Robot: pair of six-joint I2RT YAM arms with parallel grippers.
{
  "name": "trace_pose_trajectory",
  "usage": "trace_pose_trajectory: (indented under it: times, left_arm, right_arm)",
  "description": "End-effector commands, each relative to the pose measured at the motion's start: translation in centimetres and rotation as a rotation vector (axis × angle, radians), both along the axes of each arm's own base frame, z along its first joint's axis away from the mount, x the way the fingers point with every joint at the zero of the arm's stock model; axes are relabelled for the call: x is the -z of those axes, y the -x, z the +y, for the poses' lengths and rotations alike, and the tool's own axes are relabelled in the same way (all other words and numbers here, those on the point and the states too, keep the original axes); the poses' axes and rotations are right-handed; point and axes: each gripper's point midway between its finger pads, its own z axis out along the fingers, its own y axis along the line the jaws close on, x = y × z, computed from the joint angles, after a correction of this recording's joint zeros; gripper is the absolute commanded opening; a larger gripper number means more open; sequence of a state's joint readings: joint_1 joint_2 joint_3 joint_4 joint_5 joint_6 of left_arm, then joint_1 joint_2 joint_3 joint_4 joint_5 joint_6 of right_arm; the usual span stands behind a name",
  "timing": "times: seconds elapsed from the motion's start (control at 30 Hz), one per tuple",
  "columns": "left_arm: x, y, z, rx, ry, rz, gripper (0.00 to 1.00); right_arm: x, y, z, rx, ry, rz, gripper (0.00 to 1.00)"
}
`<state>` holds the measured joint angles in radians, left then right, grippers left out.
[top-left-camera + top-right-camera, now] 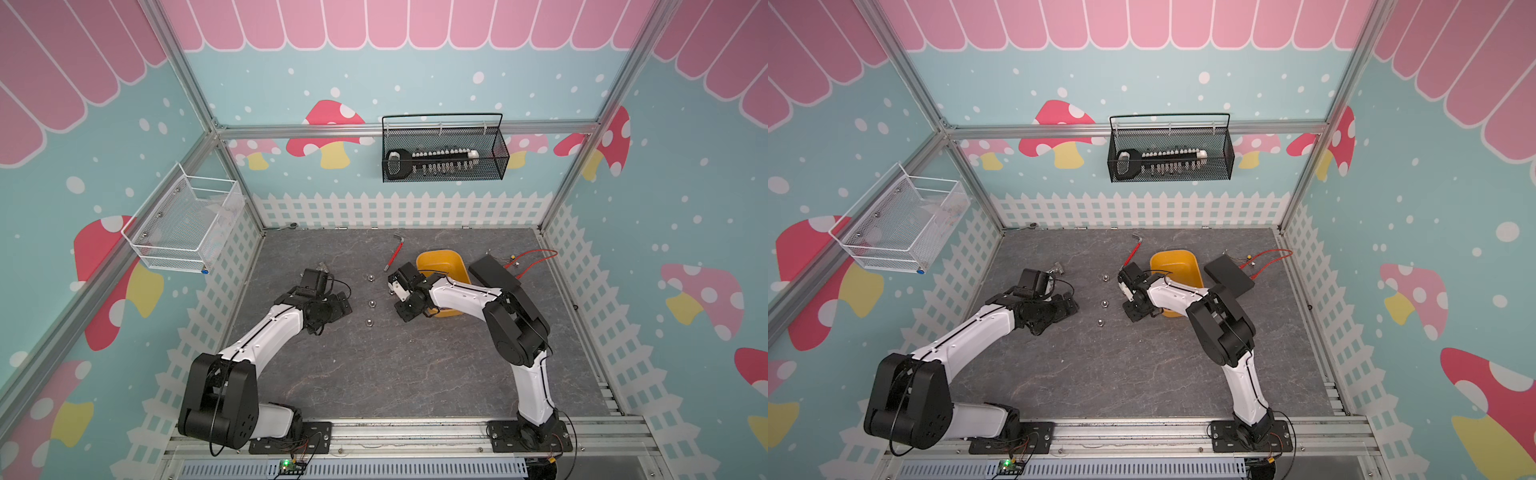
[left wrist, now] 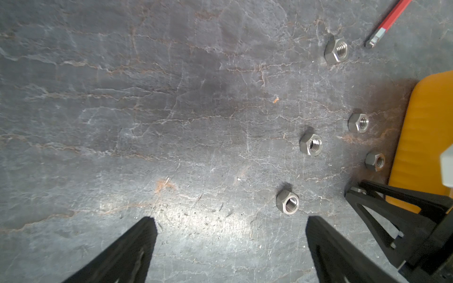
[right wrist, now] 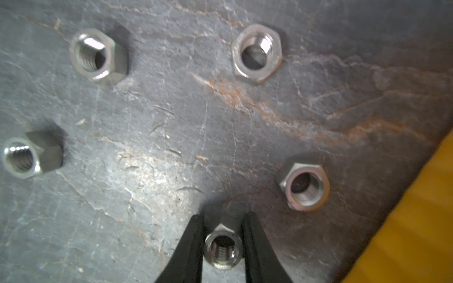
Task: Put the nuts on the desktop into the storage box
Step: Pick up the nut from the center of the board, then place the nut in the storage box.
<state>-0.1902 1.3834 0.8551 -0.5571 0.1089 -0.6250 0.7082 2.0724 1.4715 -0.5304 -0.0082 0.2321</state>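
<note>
Grey desktop (image 3: 171, 147) holds five loose nuts (image 3: 305, 187) near the storage box (image 3: 411, 220). My right gripper (image 3: 224, 215) pinches one more nut (image 3: 223, 247) by its sides, just off the box; left gripper (image 2: 230, 220) gapes empty. Small, hard, slick steel: I expect slipping.

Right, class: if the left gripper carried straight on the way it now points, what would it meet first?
Probably bare desktop: the left gripper stands open with no nut squarely in its gap. The nearest nut lies just ahead of one fingertip and might be clipped; depth is unclear.
</note>
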Motion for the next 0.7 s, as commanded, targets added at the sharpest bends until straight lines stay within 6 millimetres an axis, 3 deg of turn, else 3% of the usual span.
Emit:
trace_pose_trajectory:
  times: [0.0,0.17,0.3,0.4,0.5,0.6,0.67]
  left_arm:
    - [-1.5,-0.4,0.1,0.002,0.004,-0.043,0.99]
    - [-3.4,-0.6,-0.2,0.022,0.012,-0.102,0.99]
    - [-4.6,-0.6,-0.7,0.056,0.022,-0.138,0.99]
    - [-5.3,-0.6,-1.7,0.091,0.029,-0.157,0.99]
    - [-5.5,-0.5,-3.0,0.131,0.031,-0.170,0.99]
    - [-5.2,-0.6,-4.2,0.154,0.034,-0.162,0.99]
    - [-5.0,-0.7,-4.9,0.166,0.035,-0.154,0.99]
  right_arm:
    - [-4.8,-0.7,-0.6,0.048,-0.019,-0.084,0.04]
    - [-12.9,-2.3,-1.3,0.092,-0.091,-0.257,0.00]
    - [-16.2,-3.9,-3.9,0.145,-0.070,-0.337,0.00]
    - [-16.4,-5.8,-7.1,0.200,-0.038,-0.349,0.00]
    - [-15.3,-7.7,-9.9,0.243,-0.016,-0.326,0.00]
    - [-13.3,-9.0,-11.3,0.265,0.019,-0.297,0.00]
    - [-12.7,-9.7,-11.5,0.272,0.025,-0.287,0.11]
